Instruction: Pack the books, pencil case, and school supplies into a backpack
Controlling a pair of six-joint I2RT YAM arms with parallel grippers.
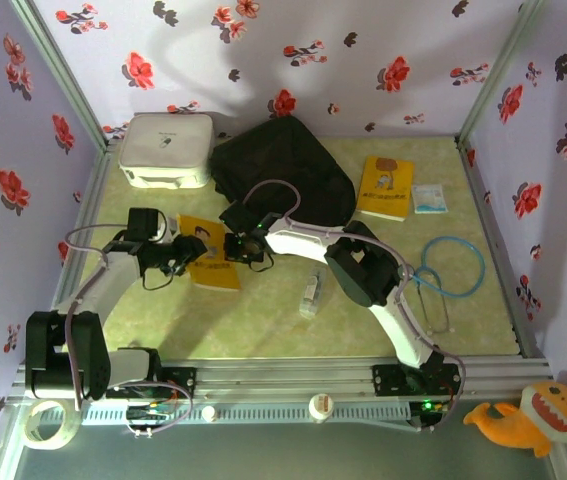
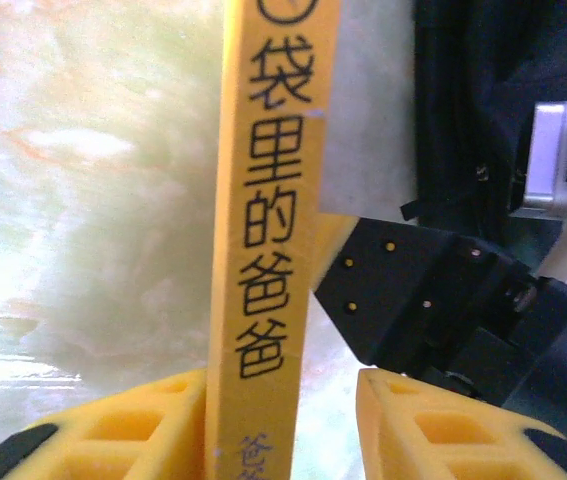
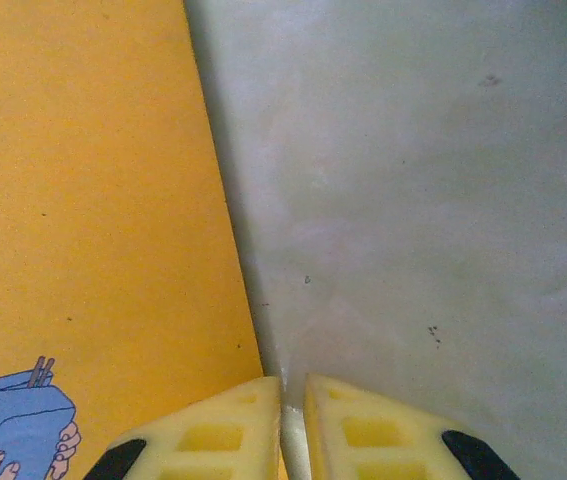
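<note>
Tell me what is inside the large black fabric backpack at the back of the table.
From above, the large black fabric backpack shows just dark folded fabric. Its fabric hides the inside, so any contents cannot be told.

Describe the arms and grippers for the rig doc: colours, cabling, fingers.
The left arm and right arm both have white links with black joint housings, and thin grey cables loop loosely alongside them. Their bases sit on a silver slotted rail. The left gripper and right gripper have yellow wedge-shaped fingers with rectangular pockets moulded in and black patches at the outer corners.
</note>
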